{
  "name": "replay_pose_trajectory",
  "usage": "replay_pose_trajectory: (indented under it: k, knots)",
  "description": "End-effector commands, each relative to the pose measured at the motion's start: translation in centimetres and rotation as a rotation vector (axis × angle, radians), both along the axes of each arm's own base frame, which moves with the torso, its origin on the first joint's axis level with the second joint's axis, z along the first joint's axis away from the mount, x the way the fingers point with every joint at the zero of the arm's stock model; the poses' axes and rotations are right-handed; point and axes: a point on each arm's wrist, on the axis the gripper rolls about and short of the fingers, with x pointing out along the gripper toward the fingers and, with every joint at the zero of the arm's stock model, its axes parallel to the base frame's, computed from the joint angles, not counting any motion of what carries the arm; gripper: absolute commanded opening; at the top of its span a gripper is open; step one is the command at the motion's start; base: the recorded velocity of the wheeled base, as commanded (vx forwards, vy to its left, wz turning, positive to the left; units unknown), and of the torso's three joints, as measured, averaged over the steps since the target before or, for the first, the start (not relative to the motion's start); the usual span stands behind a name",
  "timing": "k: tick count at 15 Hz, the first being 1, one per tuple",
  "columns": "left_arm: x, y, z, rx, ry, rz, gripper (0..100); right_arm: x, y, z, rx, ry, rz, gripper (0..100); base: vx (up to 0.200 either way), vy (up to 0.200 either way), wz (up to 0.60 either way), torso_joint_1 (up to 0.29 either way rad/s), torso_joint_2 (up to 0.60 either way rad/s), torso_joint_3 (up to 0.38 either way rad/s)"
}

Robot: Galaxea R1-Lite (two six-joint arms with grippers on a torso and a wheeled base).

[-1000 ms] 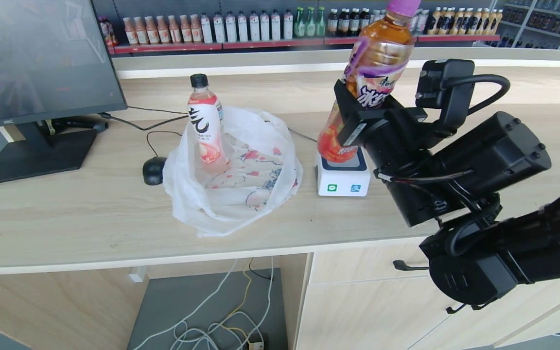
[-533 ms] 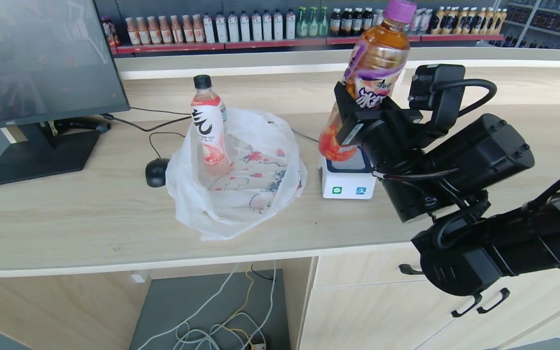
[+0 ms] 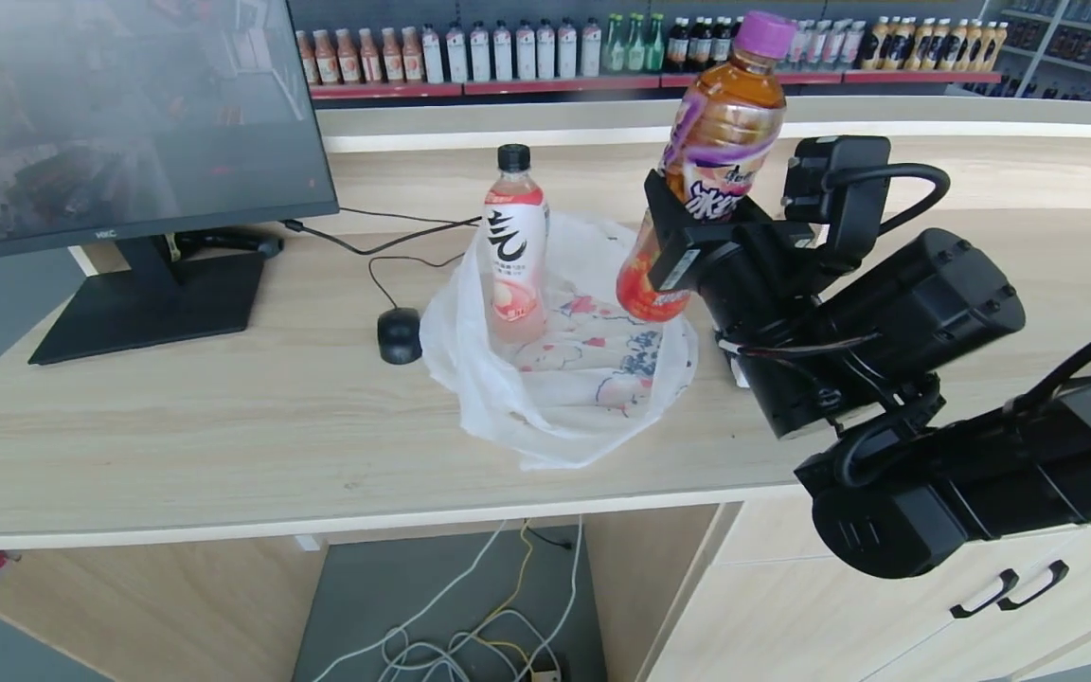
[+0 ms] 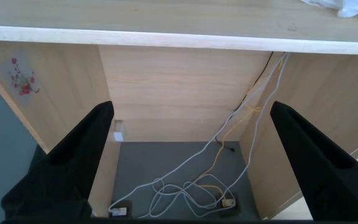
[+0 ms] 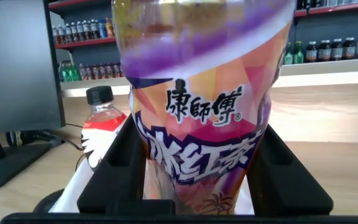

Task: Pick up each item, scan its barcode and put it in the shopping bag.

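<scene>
My right gripper (image 3: 697, 223) is shut on a tea bottle (image 3: 721, 142) with a purple cap and holds it upright above the right edge of the white shopping bag (image 3: 564, 379). The right wrist view has the tea bottle's label (image 5: 204, 124) close up between the black fingers (image 5: 114, 168). A pink bottle (image 3: 515, 256) with a black cap stands upright inside the bag, and its top (image 5: 101, 134) rises beside the held bottle. My left gripper (image 4: 191, 162) hangs open below the counter's front edge, with nothing between its fingers.
A monitor (image 3: 119, 114) on a black stand fills the counter's left side, with a black mouse (image 3: 400, 334) beside the bag. A white sliver of the scanner box (image 3: 740, 372) peeks from behind my right wrist. Cables (image 4: 197, 186) lie under the counter (image 3: 176, 426).
The head camera has turned, so the whole scene sits further right. My right gripper has carried the tea bottle from over the scanner leftwards to the bag's right edge.
</scene>
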Motion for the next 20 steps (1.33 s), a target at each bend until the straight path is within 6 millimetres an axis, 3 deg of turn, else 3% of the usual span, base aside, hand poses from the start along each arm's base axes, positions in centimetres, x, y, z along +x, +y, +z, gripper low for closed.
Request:
replay_pose_trajectory:
  k: [1, 7, 12, 20]
  knots:
    - [0.0, 0.0, 0.0, 0.001, 0.001, 0.0, 100, 0.1, 0.1, -0.2, -0.005, 0.005, -0.001, 0, 0.0, 0.0, 0.0, 0.0, 0.0, 0.0]
    - [0.0, 0.0, 0.0, 0.001, -0.001, 0.0, 100, 0.6, 0.2, -1.3, -0.023, 0.03, -0.009, 0, 0.0, 0.0, 0.0, 0.0, 0.0, 0.0]
    - [0.0, 0.0, 0.0, 0.001, -0.001, 0.0, 100, 2.1, -1.9, -2.2, -0.073, 0.066, -0.085, 0, 0.0, 0.0, 0.0, 0.0, 0.0, 0.0]
    - [0.0, 0.0, 0.0, 0.001, -0.001, 0.0, 100, 4.9, -1.3, -0.8, -0.17, 0.192, -0.09, 0, 0.0, 0.0, 0.0, 0.0, 0.0, 0.0]
